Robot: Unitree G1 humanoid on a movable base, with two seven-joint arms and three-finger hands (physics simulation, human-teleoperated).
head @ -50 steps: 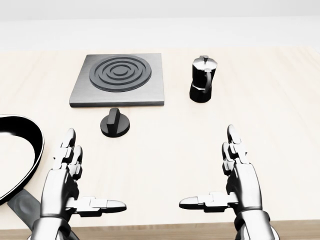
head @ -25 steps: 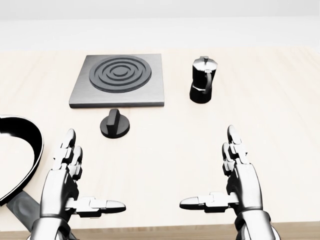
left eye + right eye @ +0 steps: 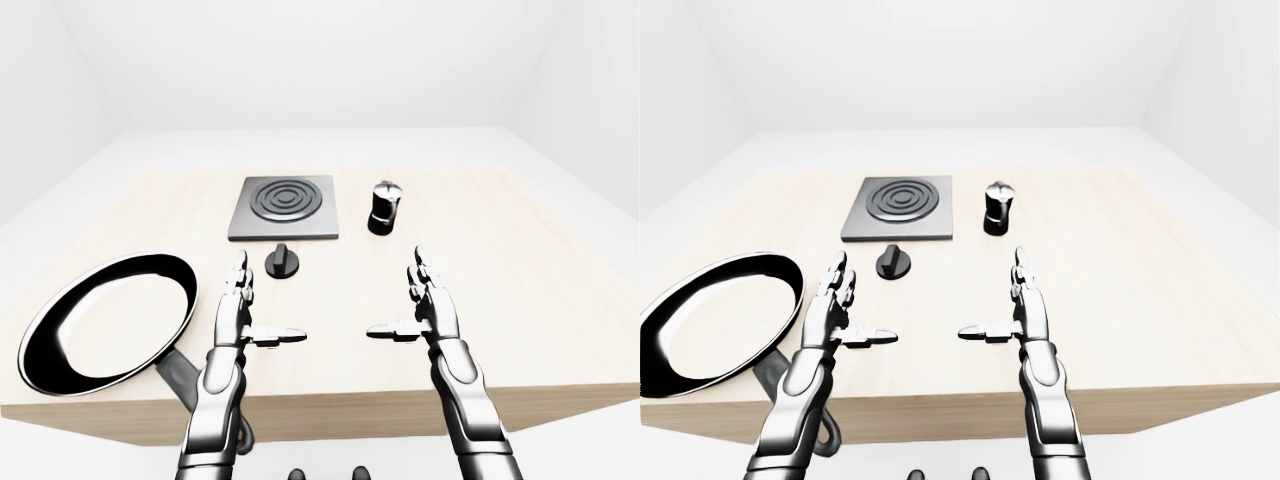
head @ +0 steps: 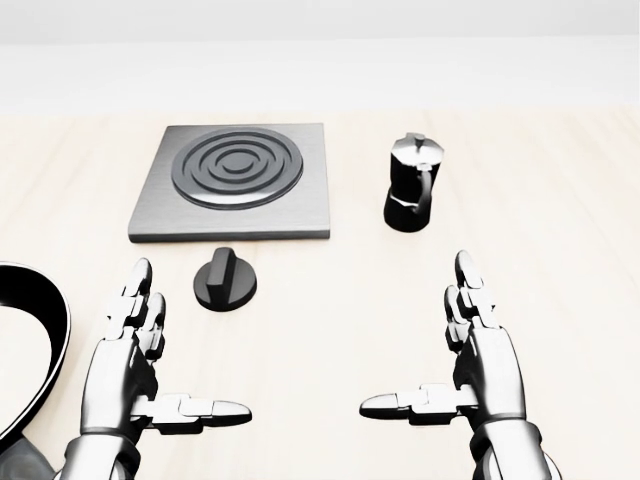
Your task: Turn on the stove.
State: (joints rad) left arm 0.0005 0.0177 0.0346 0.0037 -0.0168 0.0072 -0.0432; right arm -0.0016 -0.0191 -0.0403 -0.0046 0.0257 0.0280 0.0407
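1. Stove (image 4: pixel 235 180): upper left of head view, on table (image 4: pixel 560 200); knob (image 4: pixel 225 279) just below it, untouched.
2. Left hand (image 4: pixel 135 365), right hand (image 4: pixel 480 365): fingers spread wide, nothing held, low in frame.
3. Progress: judged not begun; reach and knob turn remain.

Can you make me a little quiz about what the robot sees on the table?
1. True or false: the left hand is already gripping the knob.
2. Which thing stands to the right of the stove plate in the head view? A) frying pan B) moka pot C) kettle
3. Fill in: in the left-eye view the frying pan lies at the table's ___ side.

Key
1. False. Both the left hand and the right hand are open and hold nothing; the knob sits untouched just below the stove plate.
2. B, the moka pot.
3. Left.
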